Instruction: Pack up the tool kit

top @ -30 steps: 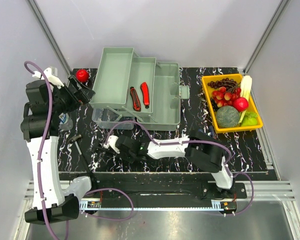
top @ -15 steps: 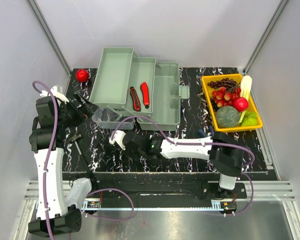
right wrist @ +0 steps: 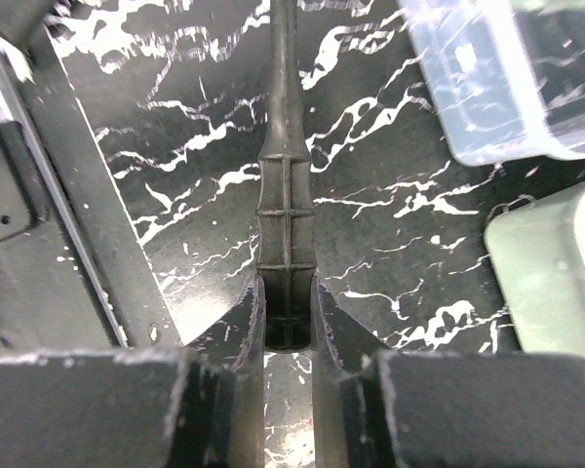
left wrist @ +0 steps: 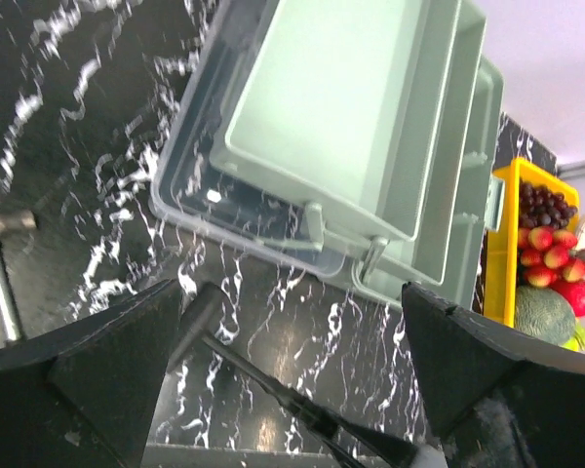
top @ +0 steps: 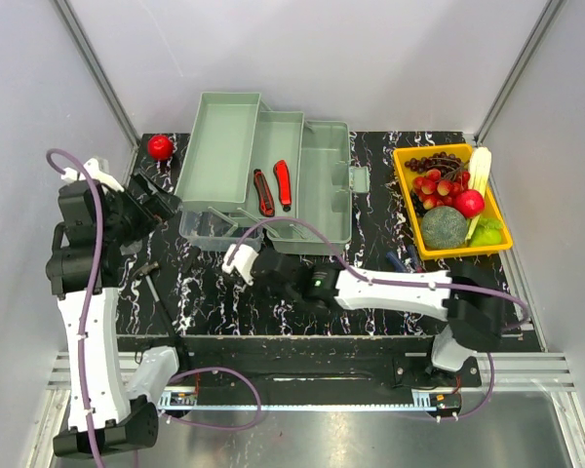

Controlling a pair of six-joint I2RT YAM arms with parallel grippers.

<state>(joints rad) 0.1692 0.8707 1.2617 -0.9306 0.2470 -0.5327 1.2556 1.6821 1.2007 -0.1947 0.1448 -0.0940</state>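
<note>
Toward the back of the surface (top: 380,239): big pale green tool kit (top: 307,219), lying open with trays folded out. Red and black tools (top: 264,193) lying side by side in the middle tray. Hard, stiff plastic, likely light while so bare, maybe slippery on the flat walls. Best taken by the edge of the lid (top: 327,190).

Just in front of the box: right jaws (right wrist: 288,322), pinched narrow on a thin black ribbed handle (right wrist: 286,224). Stiff and skinny, so likely to twist in a loose hold; best held round the ribbed part. Lifted, not resting.

Off the left end of the box: left jaws (left wrist: 292,322), spread wide, holding nothing.

Farther out: long tool (top: 148,271) with a grey head by the left arm, red ball (top: 160,146) at the back corner, yellow tray (top: 404,190) of fruit on the right.
</note>
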